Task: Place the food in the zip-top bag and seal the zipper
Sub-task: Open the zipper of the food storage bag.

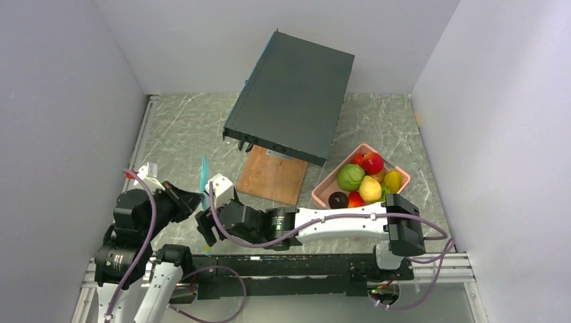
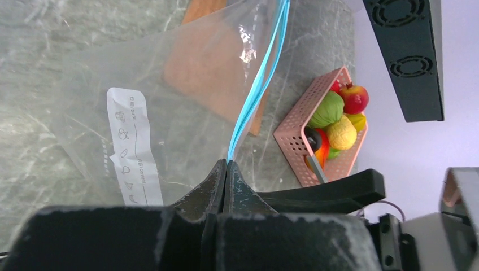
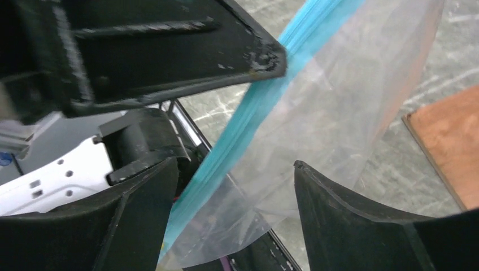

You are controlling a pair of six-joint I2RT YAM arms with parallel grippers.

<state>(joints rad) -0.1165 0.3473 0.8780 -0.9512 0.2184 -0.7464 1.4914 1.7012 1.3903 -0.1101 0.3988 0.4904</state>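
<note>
left claw (image 2: 226,169) pinched tight on thin teal zipper strip (image 2: 257,90) of clear crinkly zip-top bag (image 2: 186,96); bag fans out from its tips. right claw (image 3: 233,169) spread wide, same strip passing between jaws, nearer one side. glossy toy fruits (image 1: 363,180) piled in pink perforated tray (image 1: 322,194), well apart from both claws, at right.

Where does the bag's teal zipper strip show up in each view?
Top external: thin teal plastic zipper strip, left of centre.
Left wrist: the strip runs from the middle to the top edge.
Right wrist: diagonal across the middle.
Shared landmark: flat brown wooden board.
</note>
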